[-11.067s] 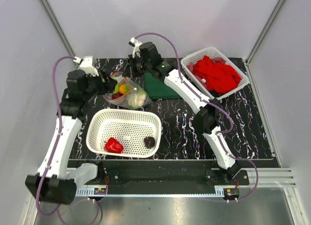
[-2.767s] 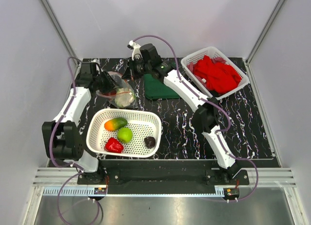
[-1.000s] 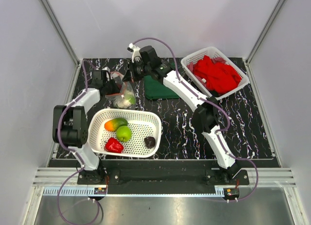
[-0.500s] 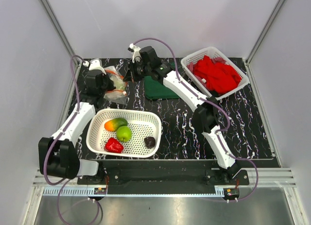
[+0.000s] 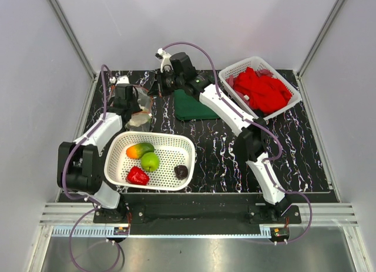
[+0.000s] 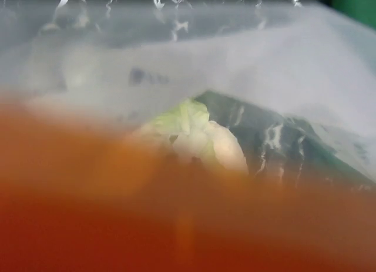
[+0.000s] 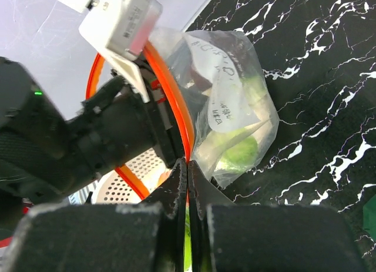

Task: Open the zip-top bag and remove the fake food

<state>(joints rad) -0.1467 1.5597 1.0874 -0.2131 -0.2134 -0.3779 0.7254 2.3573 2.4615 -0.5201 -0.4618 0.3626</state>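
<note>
The clear zip-top bag [image 5: 143,110] hangs between both grippers at the back left of the table, above the far rim of the white basket [image 5: 117,144]. My right gripper [image 7: 187,164] is shut on its orange zip strip [image 7: 174,105]. My left gripper [image 5: 133,103] reaches through the open mouth into the bag, and in the left wrist view the strip blurs orange across the lower half. A white-green cauliflower [image 6: 197,138] is inside the bag [image 7: 232,101]. In the basket lie a mango [image 5: 139,149], a green apple [image 5: 150,161], a red pepper [image 5: 137,176] and a small dark piece [image 5: 181,171].
A folded green cloth [image 5: 191,105] lies just right of the bag, under my right arm. A second white basket [image 5: 232,81] with red cloths [image 5: 262,89] stands at the back right. Grey walls close in the left, back and right sides.
The left arm lowered its gripper and closed it. The right gripper stayed shut on the strip. The basket's contents have not moved.
</note>
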